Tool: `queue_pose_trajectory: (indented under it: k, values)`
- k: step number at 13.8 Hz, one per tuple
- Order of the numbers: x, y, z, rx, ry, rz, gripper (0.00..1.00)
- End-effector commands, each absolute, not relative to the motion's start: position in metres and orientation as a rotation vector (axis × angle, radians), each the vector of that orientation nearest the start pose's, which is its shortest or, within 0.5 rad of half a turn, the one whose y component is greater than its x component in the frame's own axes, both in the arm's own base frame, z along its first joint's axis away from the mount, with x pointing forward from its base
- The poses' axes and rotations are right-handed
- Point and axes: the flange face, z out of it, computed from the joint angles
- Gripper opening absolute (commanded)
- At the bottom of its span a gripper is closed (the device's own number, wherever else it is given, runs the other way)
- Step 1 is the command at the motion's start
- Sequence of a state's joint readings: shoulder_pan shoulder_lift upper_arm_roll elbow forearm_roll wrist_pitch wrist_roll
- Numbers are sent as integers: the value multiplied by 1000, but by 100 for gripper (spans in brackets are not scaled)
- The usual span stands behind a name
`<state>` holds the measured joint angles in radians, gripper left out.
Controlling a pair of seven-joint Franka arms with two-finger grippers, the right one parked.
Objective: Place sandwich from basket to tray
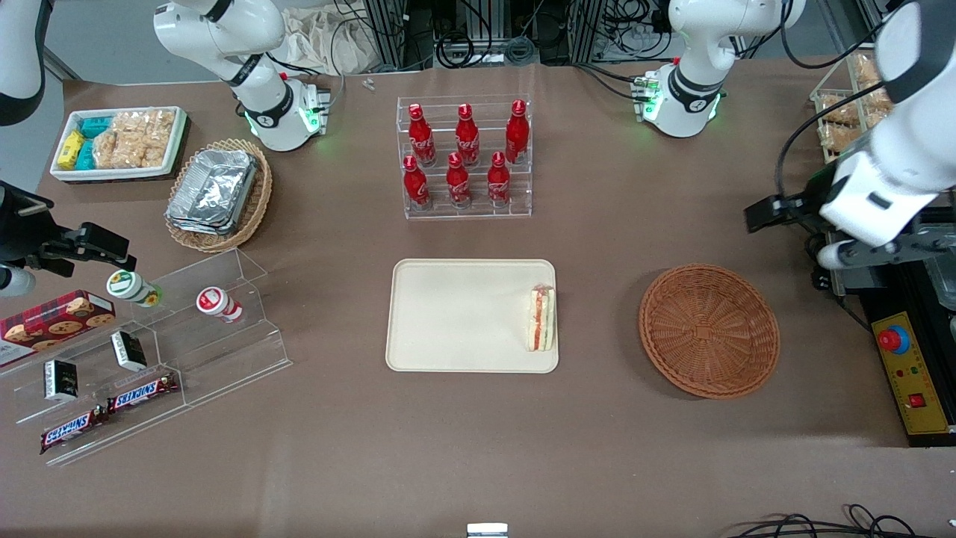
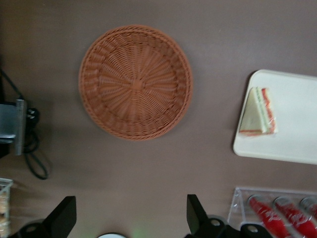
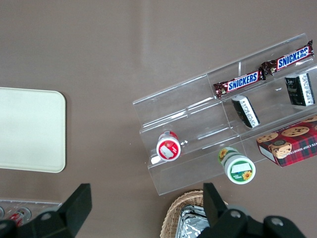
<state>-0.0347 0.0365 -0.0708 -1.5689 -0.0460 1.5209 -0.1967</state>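
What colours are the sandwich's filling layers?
Red-orange and green, clearest in the left wrist view on the sandwich.

Brown table (image 1: 478, 448), cables (image 1: 478, 45) along its edge, even light

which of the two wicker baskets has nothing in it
The reddish-brown round basket beside the cream tray toward the working arm's end, below the open gripper. The lighter tan basket holds foil trays.

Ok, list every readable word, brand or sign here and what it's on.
"SNICKERS": two bars on the clear stand.
Script on the red bottles: too blurred to read.
Cookie box, small dark packs, two cups: print unreadable.
Sandwich, tray, basket: no text.
Gripper, open above the table beside the basket: none.
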Motion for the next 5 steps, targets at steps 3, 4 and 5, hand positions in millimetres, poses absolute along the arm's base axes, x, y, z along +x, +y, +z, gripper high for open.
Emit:
queue_pose_trajectory:
  k: [3, 4, 5]
  values:
    - [531, -48, 616, -3155, -55, 122, 100]
    - [536, -50, 620, -3154, -74, 103, 100]
    - [538, -51, 619, -3152, -72, 109, 100]
